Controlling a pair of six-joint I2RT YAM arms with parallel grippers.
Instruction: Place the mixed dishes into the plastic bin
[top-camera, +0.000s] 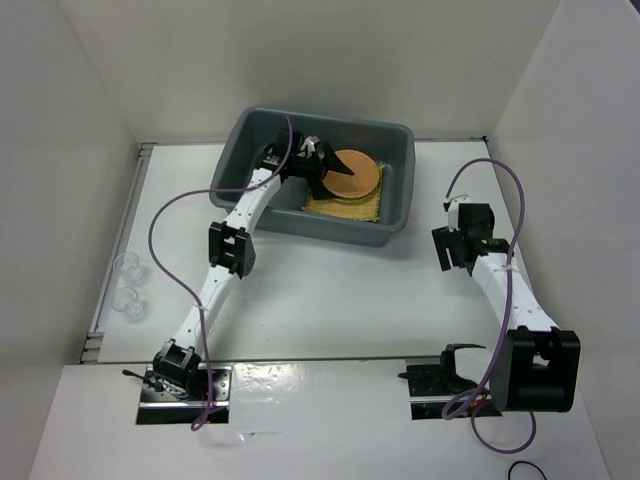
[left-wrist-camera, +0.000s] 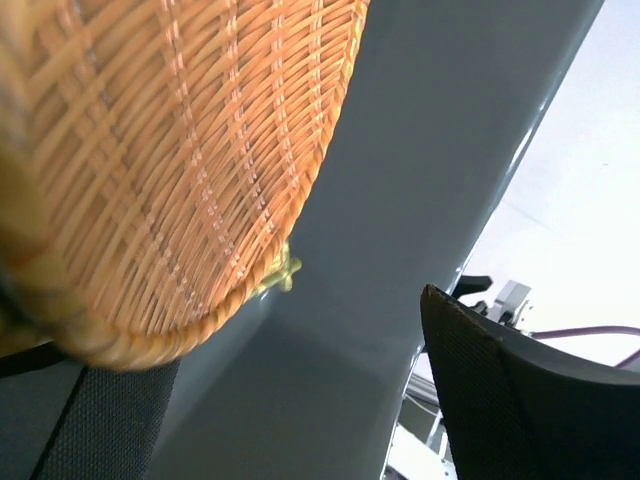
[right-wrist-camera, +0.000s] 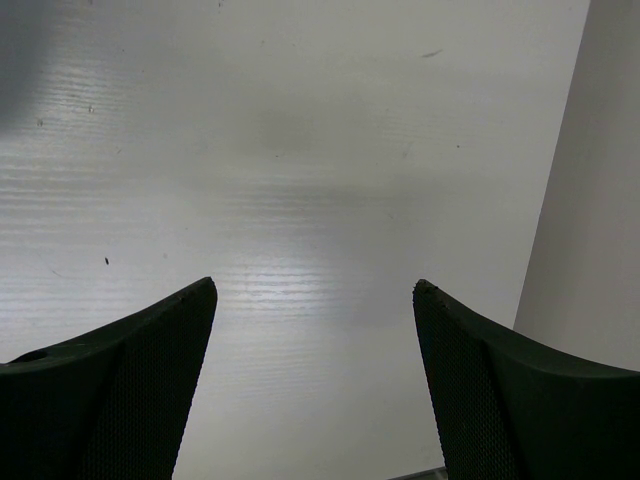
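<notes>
— Left claw (top-camera: 325, 168) first: where is it, and how does it stand?
— It reaches into the grey bin (top-camera: 330, 226) and sits low over the dishes. From its own camera the two fingers stand wide apart, with nothing pinched between them.
— And the orange plate (top-camera: 358, 172)?
— It lies inside the bin on top of the square mat (top-camera: 345, 208), towards the right half. In the wrist view its woven rim fills the upper left and crosses in front of the left-hand finger (left-wrist-camera: 110, 430) (whether rim and finger touch, I cannot tell). The other finger (left-wrist-camera: 520, 400) is well apart from it, and the bin's grey wall shows between them.
— How does the mat lie?
— It looks flat on the bin floor. One edge shows along the near wall, just below the plate.
— What sits outside the bin?
— Two clear cups (top-camera: 130, 303) stand on the counter (top-camera: 330, 300) near its left edge. One is just beside the other, and both are well apart from the bin.
— Right claw (right-wrist-camera: 314, 285)?
— It is off to the right of the bin, pointing down at the counter. Its fingers are spread and grip nothing (a white side wall shows at the right of its view).
</notes>
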